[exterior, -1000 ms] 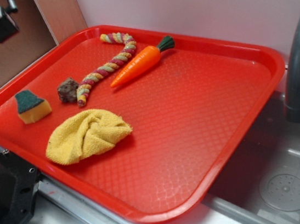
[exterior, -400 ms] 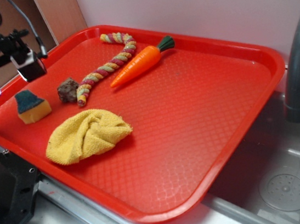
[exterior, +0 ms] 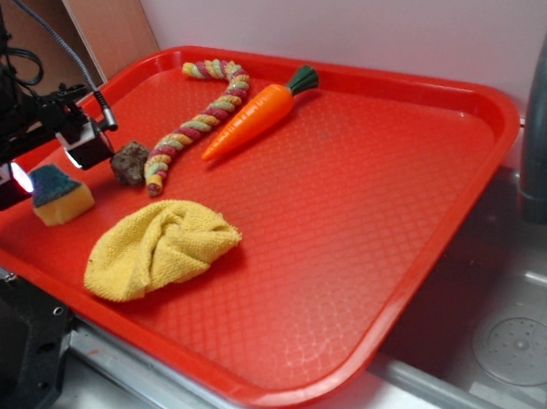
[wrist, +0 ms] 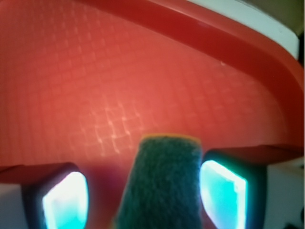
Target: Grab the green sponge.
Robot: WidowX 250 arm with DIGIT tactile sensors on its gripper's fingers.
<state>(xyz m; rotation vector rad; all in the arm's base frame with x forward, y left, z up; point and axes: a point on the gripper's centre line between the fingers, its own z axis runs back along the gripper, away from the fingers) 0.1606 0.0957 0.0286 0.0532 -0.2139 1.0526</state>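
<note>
The green sponge point(exterior: 58, 192), a small yellow wedge with a dark green top, lies near the left edge of the red tray point(exterior: 374, 201). My gripper point(exterior: 47, 166) hangs just over it, open, with one finger on each side. In the wrist view the sponge's green top point(wrist: 162, 183) fills the gap between the two glowing pads point(wrist: 64, 200), close to the right pad and apart from the left one.
A dark brown lump point(exterior: 129, 163) sits just right of the gripper, beside a striped rope point(exterior: 192, 124) and a toy carrot point(exterior: 252, 117). A yellow cloth point(exterior: 158, 245) lies nearer the front. The tray's raised rim point(wrist: 248, 43) runs close by. A sink and grey faucet point(exterior: 546, 128) stand at right.
The gripper has come down and to the right, from above the tray's left corner to astride the sponge. The sponge has not moved, but the brown lump and the near end of the rope have shifted slightly to the right.
</note>
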